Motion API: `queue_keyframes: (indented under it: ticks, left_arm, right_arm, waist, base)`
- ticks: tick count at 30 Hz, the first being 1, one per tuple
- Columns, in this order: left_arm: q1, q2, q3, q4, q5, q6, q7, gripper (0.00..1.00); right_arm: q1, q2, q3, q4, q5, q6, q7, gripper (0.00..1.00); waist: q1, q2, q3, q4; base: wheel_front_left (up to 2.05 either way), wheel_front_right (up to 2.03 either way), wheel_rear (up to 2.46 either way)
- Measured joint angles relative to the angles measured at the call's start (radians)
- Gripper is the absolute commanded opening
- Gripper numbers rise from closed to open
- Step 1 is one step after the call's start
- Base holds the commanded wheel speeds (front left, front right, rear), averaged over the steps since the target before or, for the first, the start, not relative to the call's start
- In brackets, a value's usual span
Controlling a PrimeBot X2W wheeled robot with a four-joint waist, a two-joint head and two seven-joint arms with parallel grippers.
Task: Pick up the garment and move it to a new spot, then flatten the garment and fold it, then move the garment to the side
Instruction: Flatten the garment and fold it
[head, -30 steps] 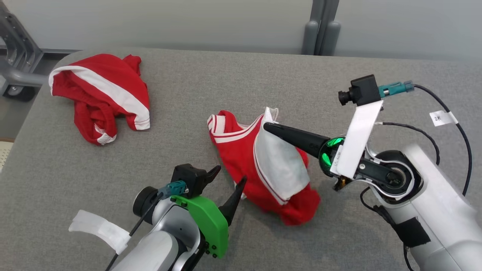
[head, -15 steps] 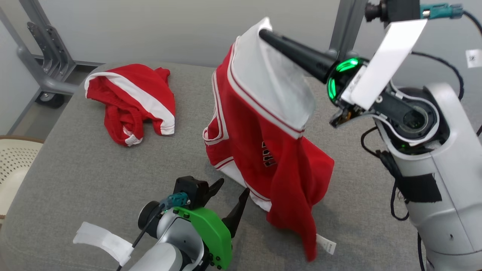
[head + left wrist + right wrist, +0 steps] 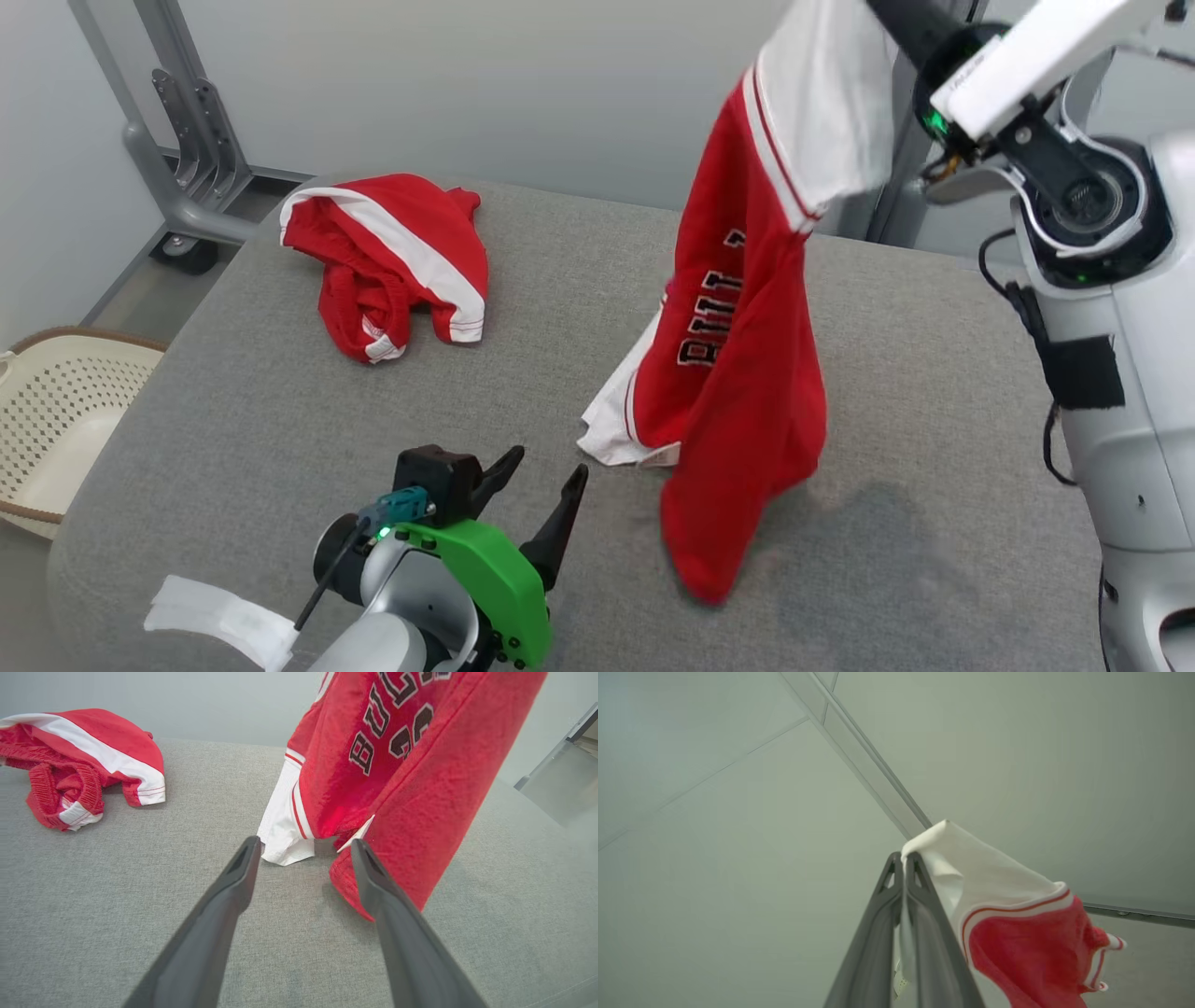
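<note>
Red garment [image 3: 738,373] hangs — wrist view reveals right gripper [image 3: 903,857] clamping it; left gripper [image 3: 306,842] agape.

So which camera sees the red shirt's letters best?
Left wrist view: the letters are big and close. Head view shows them small, sideways. Right wrist view shows the shirt's white corner in the right claw.

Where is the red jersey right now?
In the head view, right of centre: the jersey hangs from the shut right gripper, lower end by the table, ahead of the open left gripper.
</note>
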Motion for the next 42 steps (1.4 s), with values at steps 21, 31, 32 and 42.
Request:
queue_keyframes:
  ticks: [21,31,32,42]
  left_arm:
    - [0.041,-0.005,-0.025,-0.037,-0.019,0.004,0.032,1.0]
    - [-0.031,-0.012,-0.087,0.074,0.011,-0.039,0.093,1.0]
    - [-0.031,-0.012,-0.087,0.074,0.011,-0.039,0.093,1.0]
    - [-0.105,0.004,-0.051,0.19,-0.073,-0.119,0.154,1.0]
  right_arm:
    - [0.364,-0.106,-0.32,0.286,-0.145,0.007,-0.13,0.0]
    - [0.414,-0.028,-0.3,0.267,-0.142,0.007,-0.174,0.0]
    - [0.414,-0.028,-0.3,0.267,-0.142,0.007,-0.174,0.0]
    - [0.432,0.018,-0.27,0.243,-0.141,0.007,-0.191,0.0]
  waist:
    - [0.0,0.0,0.059,-0.172]
    - [0.0,0.0,0.123,-0.255]
    - [0.0,0.0,0.123,-0.255]
    - [0.0001,0.0,0.162,-0.317]
  base:
    - [0.0,0.0,0.0]
    - [0.0,0.0,0.0]
    - [0.0,0.0,0.0]
    - [0.0,0.0,0.0]
